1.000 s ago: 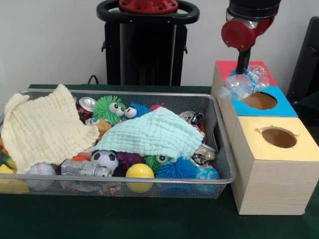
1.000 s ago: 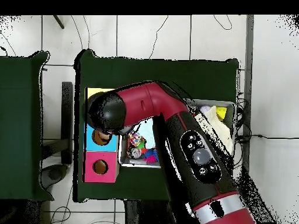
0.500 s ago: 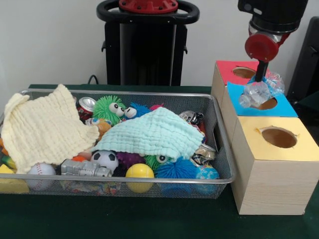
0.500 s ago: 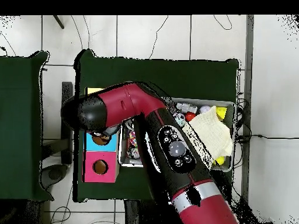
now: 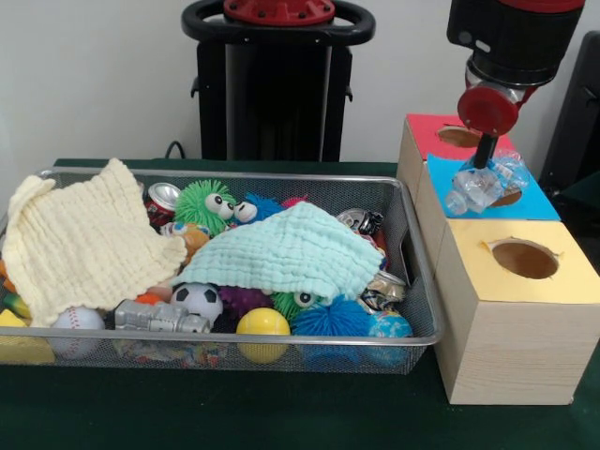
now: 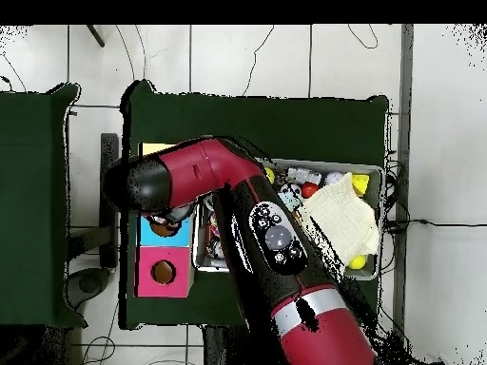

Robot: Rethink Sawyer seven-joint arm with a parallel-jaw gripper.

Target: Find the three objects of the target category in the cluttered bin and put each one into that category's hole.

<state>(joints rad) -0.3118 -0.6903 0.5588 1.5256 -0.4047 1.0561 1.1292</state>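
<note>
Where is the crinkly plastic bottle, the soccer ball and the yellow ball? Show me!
crinkly plastic bottle [image 5: 480,184], front view, on its crushed clear body under the gripper, over the blue hole.
soccer ball [image 5: 198,300], front view, on its white front face.
yellow ball [image 5: 262,325], front view, on its rounded front.

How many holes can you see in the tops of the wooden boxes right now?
3: the red-topped hole farthest back, the blue-topped hole in the middle, partly behind the crumpled plastic bottle, and the yellow-topped hole nearest.

Two cloths [image 5: 281,248] lie over toys in the bin [image 5: 412,281], with the holed boxes [image 5: 511,319] beside it.
</note>
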